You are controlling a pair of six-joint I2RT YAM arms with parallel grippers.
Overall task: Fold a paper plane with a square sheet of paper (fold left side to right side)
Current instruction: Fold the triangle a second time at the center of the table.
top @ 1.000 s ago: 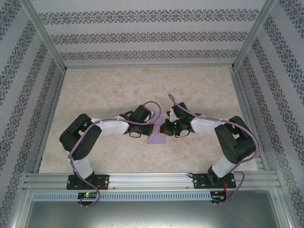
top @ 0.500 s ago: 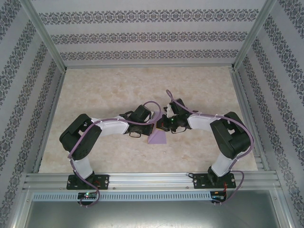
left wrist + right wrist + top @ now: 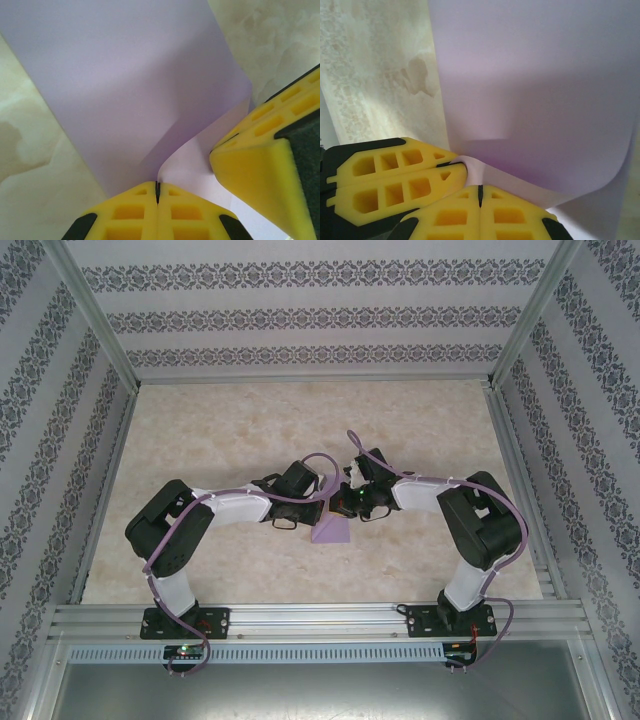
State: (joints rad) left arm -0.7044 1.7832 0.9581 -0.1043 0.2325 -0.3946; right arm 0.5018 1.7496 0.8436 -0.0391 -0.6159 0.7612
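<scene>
My sheet of paper [image 3: 125, 90] is plain matte lilac. My left pincer [image 3: 157, 192] and right pincer [image 3: 480, 192] are yellow with black. The tabletop [image 3: 250, 420] is mottled cream, and the walls [image 3: 300, 320] are white with dark floral bands.

High rear view looking down, wrist views close, sharing paper [image 3: 332, 531]
</scene>
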